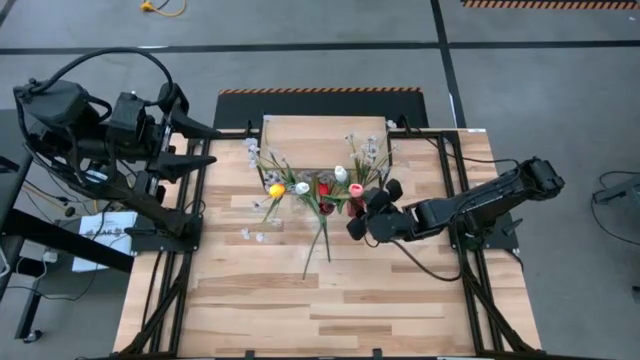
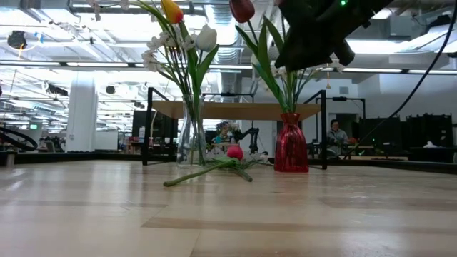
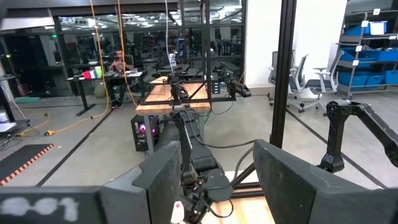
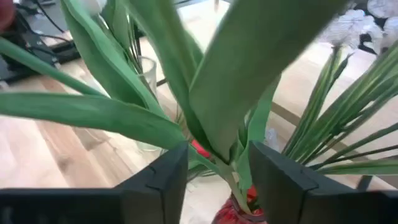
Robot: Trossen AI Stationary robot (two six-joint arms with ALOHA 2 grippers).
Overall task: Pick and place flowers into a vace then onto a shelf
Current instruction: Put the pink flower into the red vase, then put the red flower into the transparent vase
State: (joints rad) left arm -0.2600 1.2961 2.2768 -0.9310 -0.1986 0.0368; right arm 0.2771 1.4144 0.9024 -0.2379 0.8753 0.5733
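While the shelf (image 1: pixel 325 130) stands bare at the table's far edge, 2 vases hold flowers: a clear vase (image 2: pixel 191 139) and a red vase (image 2: pixel 290 143). The right gripper (image 4: pixel 217 163), jaws spread around stems above the red vase, seems to be releasing. Next, fetch the 1 red tulip (image 2: pixel 214 165) lying between. The left gripper (image 3: pixel 214 186) waits spread, off-table.

Arm poses, both arms

The right arm is being held stretched across toward the table's centre, right gripper (image 1: pixel 362 212) with fingers (image 4: pixel 163 176) parted; the left arm is being kept folded at the table's left edge, left gripper (image 3: pixel 208 171) fingers spread apart.
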